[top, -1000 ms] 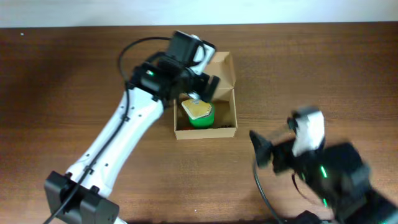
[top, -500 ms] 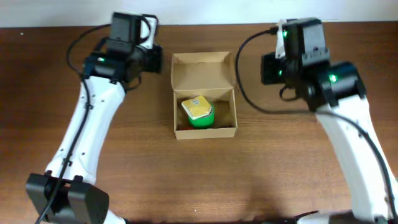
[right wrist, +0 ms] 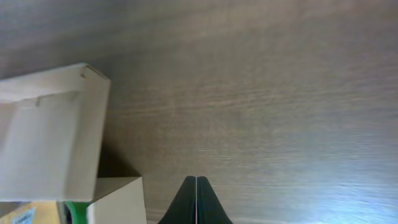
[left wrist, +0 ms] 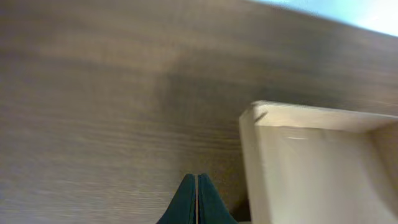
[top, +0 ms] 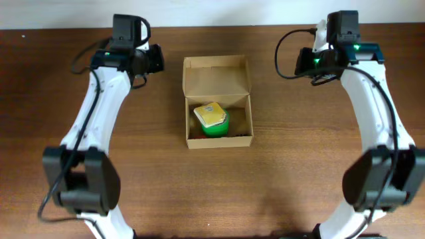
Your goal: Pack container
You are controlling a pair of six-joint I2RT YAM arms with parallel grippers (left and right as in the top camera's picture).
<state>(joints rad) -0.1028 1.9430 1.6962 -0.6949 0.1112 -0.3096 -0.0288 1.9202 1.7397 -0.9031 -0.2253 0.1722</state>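
Note:
The container [top: 219,141], a tan cardboard box, stands mid-table with its flap lid [top: 216,74] tilted open at the back. Inside it sits a green tub with a yellow packet lying on it. My left gripper [top: 158,60] hovers left of the lid, shut with nothing in it. In the left wrist view its closed fingers [left wrist: 197,178] point at bare wood beside the container's lid [left wrist: 323,162]. My right gripper [top: 301,63] hangs right of the lid, also shut and empty. In the right wrist view that gripper [right wrist: 196,179] is over the table, with the container [right wrist: 50,137] and a sliver of the green tub [right wrist: 74,211] at the left.
A brown wooden table [top: 219,192] carries the box. A white wall strip [top: 212,10] runs along the far edge. Both arm bases stand at the near edge, left [top: 80,179] and right [top: 378,179].
Both arms swung away from the box and the near side to the far left and far right of the table. Both grippers went from open to shut.

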